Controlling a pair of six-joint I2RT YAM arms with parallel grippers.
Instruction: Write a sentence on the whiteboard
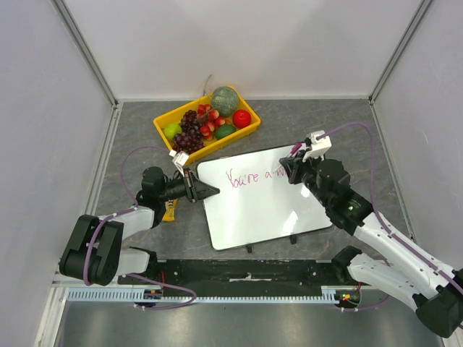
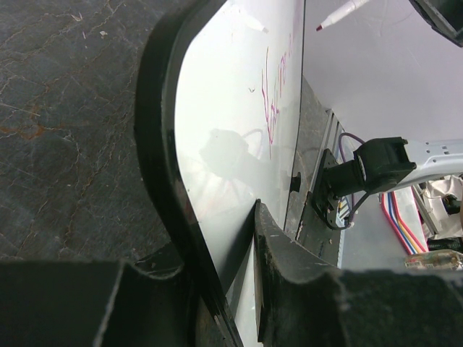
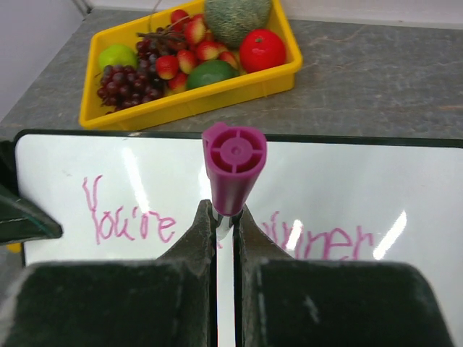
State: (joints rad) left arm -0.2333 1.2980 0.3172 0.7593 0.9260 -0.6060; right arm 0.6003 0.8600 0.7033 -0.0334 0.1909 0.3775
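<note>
The whiteboard (image 1: 260, 210) is held up at a tilt over the middle of the table, with pink writing "You're a w…" (image 1: 249, 177) along its far edge. My left gripper (image 1: 210, 191) is shut on the board's left rim; in the left wrist view (image 2: 217, 246) the black rim runs between its fingers. My right gripper (image 1: 293, 168) is shut on a marker (image 1: 312, 144) with a magenta end, held over the board's far right part. In the right wrist view the marker's end (image 3: 234, 163) sticks up between the fingers (image 3: 225, 217), above the board (image 3: 376, 181) and the words "You're" and "winner". The marker's tip (image 2: 340, 13) shows in the left wrist view.
A yellow tray (image 1: 224, 143) of fruit stands just beyond the board's far left corner, also in the right wrist view (image 3: 217, 90). A small yellow object (image 1: 169, 211) lies under my left arm. Two black clips (image 1: 293, 237) sit on the board's near edge. Walls enclose the table.
</note>
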